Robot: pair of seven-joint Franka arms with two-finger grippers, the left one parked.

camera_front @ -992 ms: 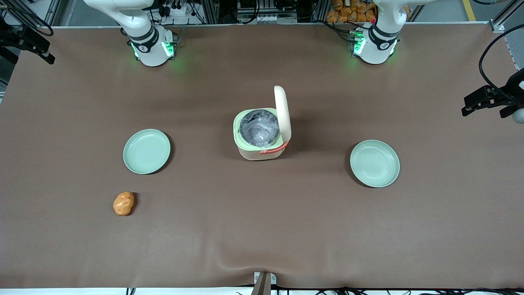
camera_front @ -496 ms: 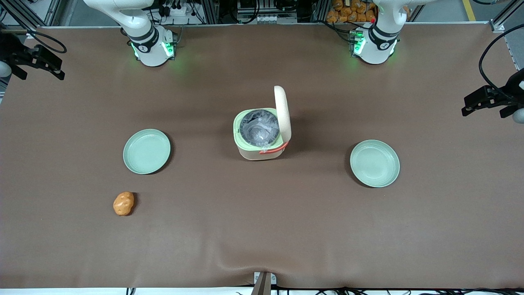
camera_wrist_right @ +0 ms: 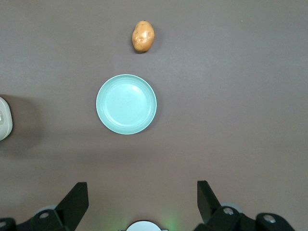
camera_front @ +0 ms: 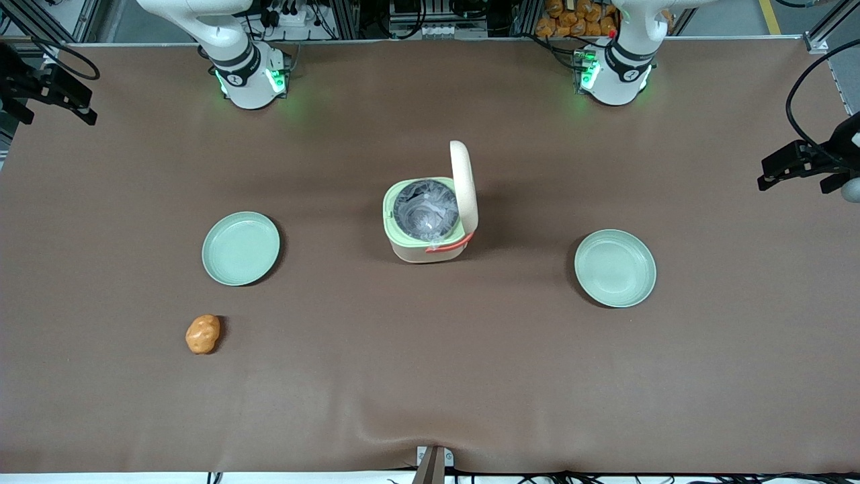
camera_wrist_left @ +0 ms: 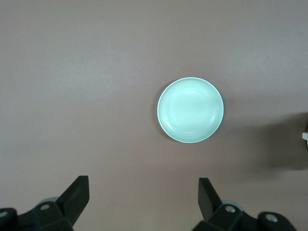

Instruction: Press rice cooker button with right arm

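The rice cooker [camera_front: 418,250] stands mid-table, cream with a pale green rim. Its lid [camera_front: 463,181] is swung up on edge, baring the dark inner pot [camera_front: 423,210]. The coral handle [camera_front: 449,244] lies along the rim nearest the camera. The button does not show on the upright lid. My right gripper [camera_front: 79,107] hangs high at the working arm's end of the table, well apart from the cooker. In the right wrist view the gripper [camera_wrist_right: 142,199] is open with nothing between its fingers, and only a cream edge of the cooker [camera_wrist_right: 4,125] shows.
A pale green plate [camera_front: 240,248] [camera_wrist_right: 126,104] lies between the cooker and the working arm's end. An orange potato [camera_front: 203,334] [camera_wrist_right: 143,36] lies nearer the camera than it. A second green plate [camera_front: 615,267] [camera_wrist_left: 190,110] sits toward the parked arm's end.
The right gripper shifted a little nearer the camera. The cooker, plates and potato have not moved.
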